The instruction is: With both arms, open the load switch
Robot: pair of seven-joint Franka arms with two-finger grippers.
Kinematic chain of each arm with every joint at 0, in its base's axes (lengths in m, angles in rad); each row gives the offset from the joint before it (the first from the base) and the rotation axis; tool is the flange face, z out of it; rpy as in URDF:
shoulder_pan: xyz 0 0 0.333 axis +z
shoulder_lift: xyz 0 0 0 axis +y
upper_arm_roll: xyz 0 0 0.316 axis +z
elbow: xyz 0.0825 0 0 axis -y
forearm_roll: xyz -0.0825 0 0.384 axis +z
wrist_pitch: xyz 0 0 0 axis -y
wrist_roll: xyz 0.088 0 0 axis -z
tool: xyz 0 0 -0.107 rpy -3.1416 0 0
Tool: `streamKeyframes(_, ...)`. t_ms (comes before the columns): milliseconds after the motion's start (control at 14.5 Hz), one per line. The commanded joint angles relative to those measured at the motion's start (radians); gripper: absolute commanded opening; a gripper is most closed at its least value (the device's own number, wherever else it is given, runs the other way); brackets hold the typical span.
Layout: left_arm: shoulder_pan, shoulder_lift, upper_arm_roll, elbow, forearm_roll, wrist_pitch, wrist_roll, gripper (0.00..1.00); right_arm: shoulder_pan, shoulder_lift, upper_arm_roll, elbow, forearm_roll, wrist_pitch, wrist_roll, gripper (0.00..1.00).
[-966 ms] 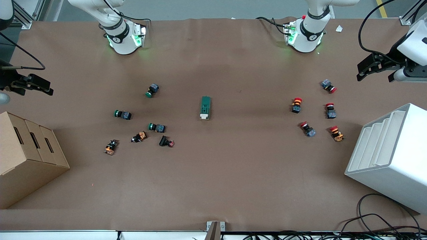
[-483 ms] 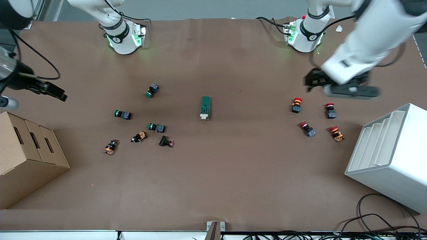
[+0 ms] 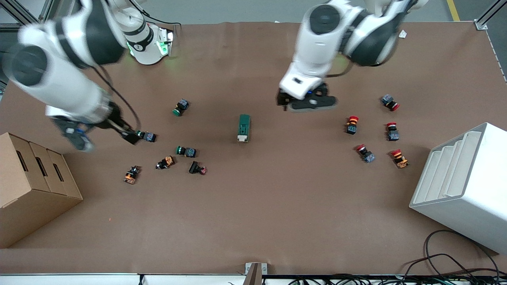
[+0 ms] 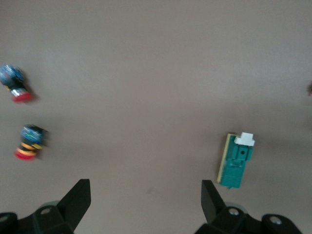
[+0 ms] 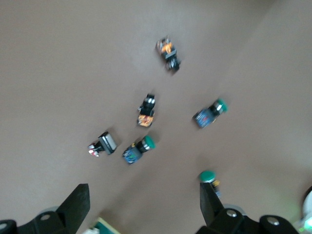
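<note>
Load switch (image 3: 244,127) untouched (grippers spread) — mid-table

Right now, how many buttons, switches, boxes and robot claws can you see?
push buttons: 11
load switch: 1
cardboard box: 1
white stepped box: 1
grippers: 2, both open; left gripper over bare table beside the load switch, right gripper over a green button
Total: 16

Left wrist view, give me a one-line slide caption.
Open left gripper above the brown table, with the green load switch lying untouched and two red push buttons nearby.
</note>
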Motion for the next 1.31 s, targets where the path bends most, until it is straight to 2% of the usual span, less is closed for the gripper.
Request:
streamKeyframes(0, -0.115, 0.099, -0.001, 0.008, 0.103, 0.082, -0.253, 1.0, 0.063, 0.133, -0.007, 0.086, 0.007, 0.009, 0.199, 1.0)
streamKeyframes(207, -0.234, 0.213, -0.001, 0.007, 0.322, 0.137, -0.563, 1.0, 0.149, 0.289, -0.007, 0.166, 0.029, 0.016, 0.404, 1.0)
streamKeyframes(552, -0.41, 0.386, -0.001, 0.008, 0.748, 0.186, -1.086, 0.99, 0.26, 0.488, -0.009, 0.238, 0.183, 0.153, 0.653, 1.0)
streamKeyframes(759, -0.478, 0.455, 0.001, 0.007, 0.96, 0.174, -1.296, 0.99, 0.315, 0.548, -0.007, 0.239, 0.239, 0.231, 0.713, 1.0)
streamKeyframes(966, -0.527, 0.517, 0.001, 0.007, 1.167, 0.124, -1.45, 0.98, 0.365, 0.574, -0.009, 0.236, 0.254, 0.231, 0.713, 1.0)
streamKeyframes(1241, -0.584, 0.583, 0.002, -0.007, 1.338, 0.032, -1.556, 0.98, 0.402, 0.594, -0.009, 0.226, 0.254, 0.223, 0.723, 1.0)
